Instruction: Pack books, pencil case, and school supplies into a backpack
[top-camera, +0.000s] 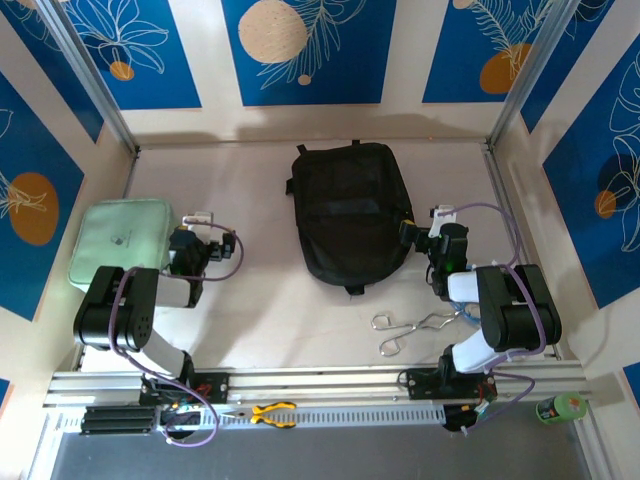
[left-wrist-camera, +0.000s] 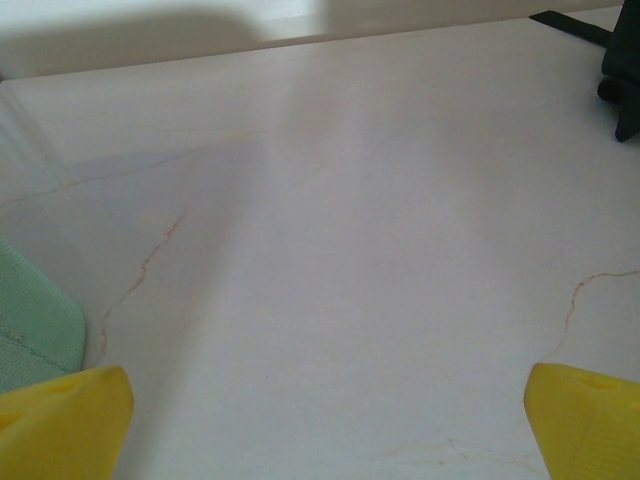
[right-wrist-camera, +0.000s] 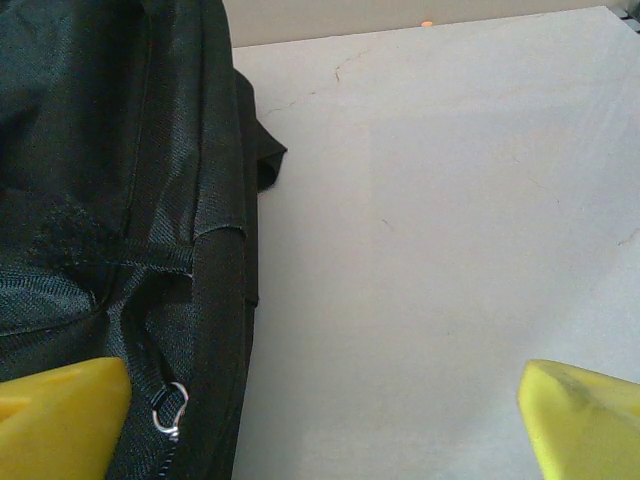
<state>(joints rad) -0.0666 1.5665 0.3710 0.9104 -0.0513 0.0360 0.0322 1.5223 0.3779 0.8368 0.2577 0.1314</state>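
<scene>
backpack (top-camera: 350, 212) flat on table (top-camera: 262, 312)

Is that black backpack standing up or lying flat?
Lying flat: the backpack rests on the table, its broad face turned up toward the overhead camera.

We found bare table (top-camera: 255, 250) open between the green pouch (top-camera: 120, 243) and the backpack (top-camera: 350, 215). Metal tongs (top-camera: 412, 329) cluttered its near right side.

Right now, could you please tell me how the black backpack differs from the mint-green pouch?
The backpack is black and clearly larger; the pouch is mint green and smaller. The backpack is a long oval lying mid-table; the pouch is a rounded square at the left edge. Both are soft and lie flat.
</scene>
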